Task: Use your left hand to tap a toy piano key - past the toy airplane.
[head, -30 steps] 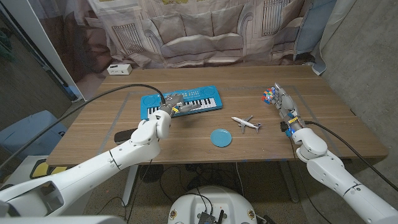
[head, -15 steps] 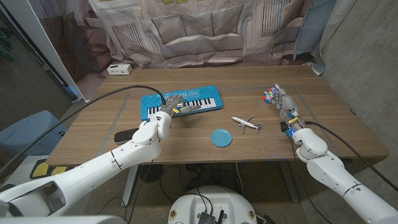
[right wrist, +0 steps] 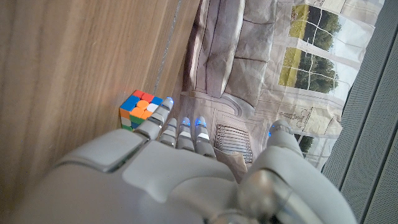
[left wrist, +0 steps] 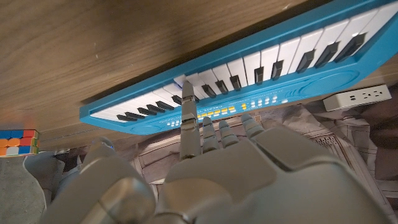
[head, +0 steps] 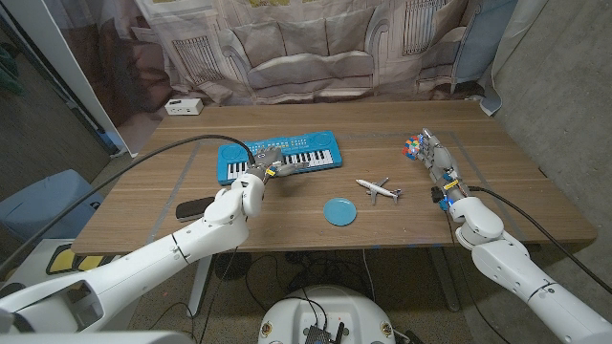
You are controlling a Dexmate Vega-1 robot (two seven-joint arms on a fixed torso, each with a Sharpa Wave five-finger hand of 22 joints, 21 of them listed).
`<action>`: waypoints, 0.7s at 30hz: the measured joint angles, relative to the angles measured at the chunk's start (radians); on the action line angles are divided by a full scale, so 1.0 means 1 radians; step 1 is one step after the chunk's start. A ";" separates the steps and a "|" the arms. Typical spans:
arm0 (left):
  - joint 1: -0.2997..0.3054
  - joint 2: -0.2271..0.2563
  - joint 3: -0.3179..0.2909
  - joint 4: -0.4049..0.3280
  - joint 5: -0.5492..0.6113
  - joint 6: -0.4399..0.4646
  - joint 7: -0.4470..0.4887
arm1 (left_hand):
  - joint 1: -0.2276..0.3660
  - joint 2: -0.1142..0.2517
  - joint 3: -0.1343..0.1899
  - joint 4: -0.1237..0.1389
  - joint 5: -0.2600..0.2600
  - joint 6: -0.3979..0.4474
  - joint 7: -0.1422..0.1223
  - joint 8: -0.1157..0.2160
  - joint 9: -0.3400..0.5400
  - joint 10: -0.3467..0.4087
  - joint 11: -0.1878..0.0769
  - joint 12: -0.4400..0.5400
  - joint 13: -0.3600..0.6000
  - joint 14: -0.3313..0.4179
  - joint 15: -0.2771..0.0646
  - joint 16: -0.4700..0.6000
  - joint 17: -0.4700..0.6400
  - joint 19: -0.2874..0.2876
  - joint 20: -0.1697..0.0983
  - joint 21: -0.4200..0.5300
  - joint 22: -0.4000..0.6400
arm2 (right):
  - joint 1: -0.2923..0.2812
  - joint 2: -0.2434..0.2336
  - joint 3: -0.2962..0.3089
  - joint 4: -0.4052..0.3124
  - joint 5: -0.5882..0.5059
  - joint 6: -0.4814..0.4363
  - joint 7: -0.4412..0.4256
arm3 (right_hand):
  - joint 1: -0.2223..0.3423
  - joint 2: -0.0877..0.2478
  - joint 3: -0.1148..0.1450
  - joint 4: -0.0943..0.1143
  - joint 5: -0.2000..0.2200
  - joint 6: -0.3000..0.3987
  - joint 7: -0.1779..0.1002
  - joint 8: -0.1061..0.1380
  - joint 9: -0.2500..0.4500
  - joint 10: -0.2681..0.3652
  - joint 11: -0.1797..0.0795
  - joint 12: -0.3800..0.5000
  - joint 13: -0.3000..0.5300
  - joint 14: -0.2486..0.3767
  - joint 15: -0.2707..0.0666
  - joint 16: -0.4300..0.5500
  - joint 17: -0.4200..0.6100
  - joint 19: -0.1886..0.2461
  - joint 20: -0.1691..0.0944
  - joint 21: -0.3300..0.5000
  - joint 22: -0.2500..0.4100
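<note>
Head view: toy airplane (head: 379,187) beside blue plate (head: 339,211).

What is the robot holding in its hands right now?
Nothing. The left hand just points a finger at the toy piano keys; the right hand waits beside a puzzle cube.

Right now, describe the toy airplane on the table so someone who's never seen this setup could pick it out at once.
Start at the wooden table and find the blue toy piano toward its far side. The toy airplane lies nearer the robot and to the piano's right, just right of the round blue plate. It is the only small white winged thing there; its neighbours are flat and blue.
</note>
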State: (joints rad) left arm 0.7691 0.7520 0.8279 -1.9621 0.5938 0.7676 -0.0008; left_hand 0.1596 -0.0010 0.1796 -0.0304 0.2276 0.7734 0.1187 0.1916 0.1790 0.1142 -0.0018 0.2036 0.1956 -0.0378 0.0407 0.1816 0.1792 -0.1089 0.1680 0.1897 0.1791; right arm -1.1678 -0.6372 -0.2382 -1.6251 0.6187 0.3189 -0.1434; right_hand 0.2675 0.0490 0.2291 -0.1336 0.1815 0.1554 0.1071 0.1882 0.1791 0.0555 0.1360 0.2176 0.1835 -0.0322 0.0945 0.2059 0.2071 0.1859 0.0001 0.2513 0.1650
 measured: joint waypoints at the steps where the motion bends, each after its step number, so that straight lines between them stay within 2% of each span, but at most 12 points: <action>1: 0.001 0.000 0.001 0.000 -0.002 0.000 0.001 | 0.000 0.000 0.000 0.000 0.000 0.001 -0.002 0.000 0.000 0.000 0.000 0.000 0.000 0.000 0.000 0.000 0.000 0.000 0.000 0.000 0.000 | 0.000 0.000 0.000 0.000 0.000 0.001 0.000 | 0.000 0.000 0.000 0.000 0.000 0.000 0.000 0.000 0.000 0.000 0.000 0.000 0.000 0.000 0.000 0.000 0.000 0.000 0.000 0.000 0.000; 21: 0.019 0.012 0.003 -0.014 -0.034 0.020 0.018 | 0.000 0.000 -0.004 -0.004 0.000 0.004 0.001 0.002 -0.002 0.000 0.000 0.004 0.000 0.000 0.000 0.000 0.000 -0.005 0.005 0.000 0.000 | 0.000 -0.002 0.000 -0.009 -0.002 0.001 0.001 | 0.000 0.000 0.000 0.000 0.000 0.000 0.000 0.000 0.000 0.000 0.000 0.000 0.000 0.000 0.000 0.000 0.000 0.005 0.006 -0.002 0.000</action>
State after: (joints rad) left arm 0.7883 0.7642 0.8313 -1.9761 0.5601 0.7874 0.0176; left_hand 0.1598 -0.0008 0.1754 -0.0346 0.2276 0.7776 0.1198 0.1931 0.1775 0.1142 -0.0018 0.2073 0.1956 -0.0377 0.0408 0.1816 0.1792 -0.1140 0.1731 0.1898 0.1791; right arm -1.1677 -0.6392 -0.2384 -1.6340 0.6169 0.3199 -0.1425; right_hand 0.2675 0.0490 0.2291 -0.1336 0.1815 0.1554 0.1071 0.1882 0.1790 0.0554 0.1359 0.2176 0.1834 -0.0322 0.0945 0.2059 0.2071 0.1914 0.0057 0.2492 0.1650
